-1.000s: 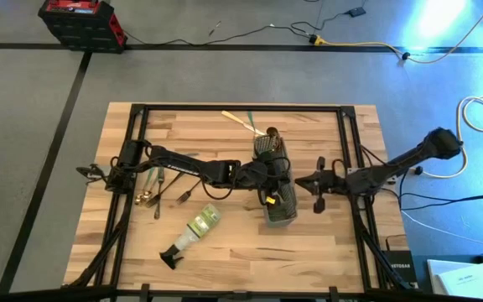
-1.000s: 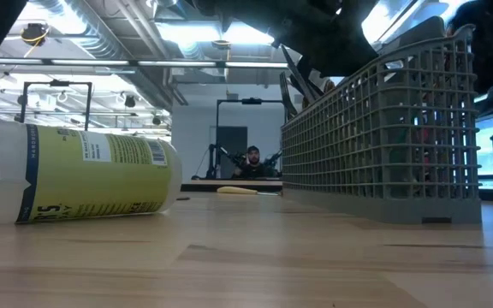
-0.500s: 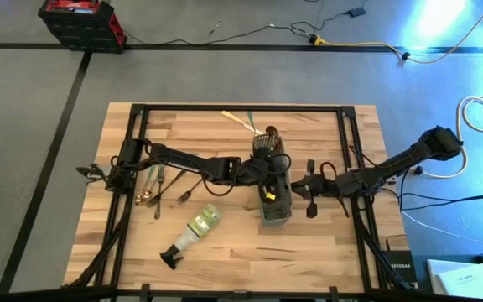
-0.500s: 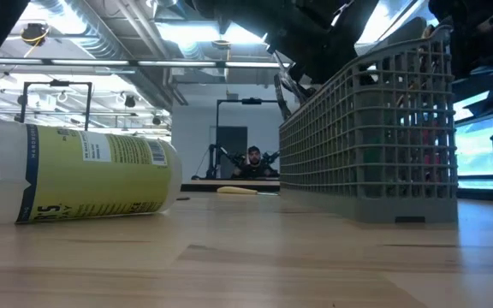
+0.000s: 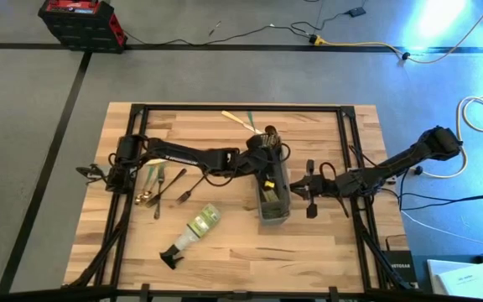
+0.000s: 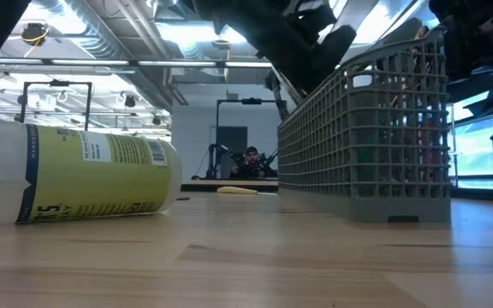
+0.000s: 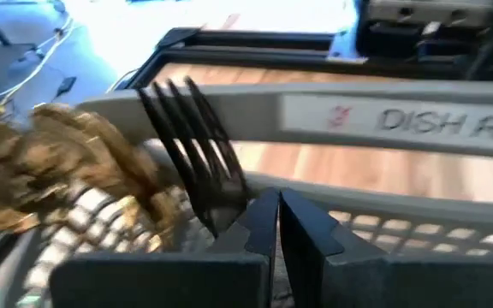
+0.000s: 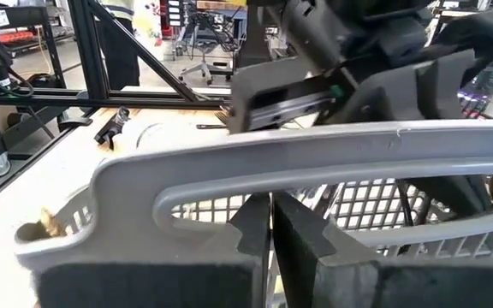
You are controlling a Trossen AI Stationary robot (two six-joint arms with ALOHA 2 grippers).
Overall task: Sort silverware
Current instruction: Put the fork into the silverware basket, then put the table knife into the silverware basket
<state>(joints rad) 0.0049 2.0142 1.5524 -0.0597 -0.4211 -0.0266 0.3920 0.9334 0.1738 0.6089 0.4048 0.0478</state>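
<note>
Lettering "DISH RA" shows on the grey caddy [image 7: 418, 120] rim.

A grey mesh caddy [image 5: 272, 191] stands upright on the wooden table [image 5: 225, 252], right of the table's middle; its rim carries a printed label. On the near left side of the caddy, a clear spray bottle [image 5: 193, 231] with a yellow-green label lies on its side, black nozzle pointing away from the caddy. Far from the caddy, beyond the table's far left corner, a red and black case [image 5: 80, 22] sits on the floor.
</note>
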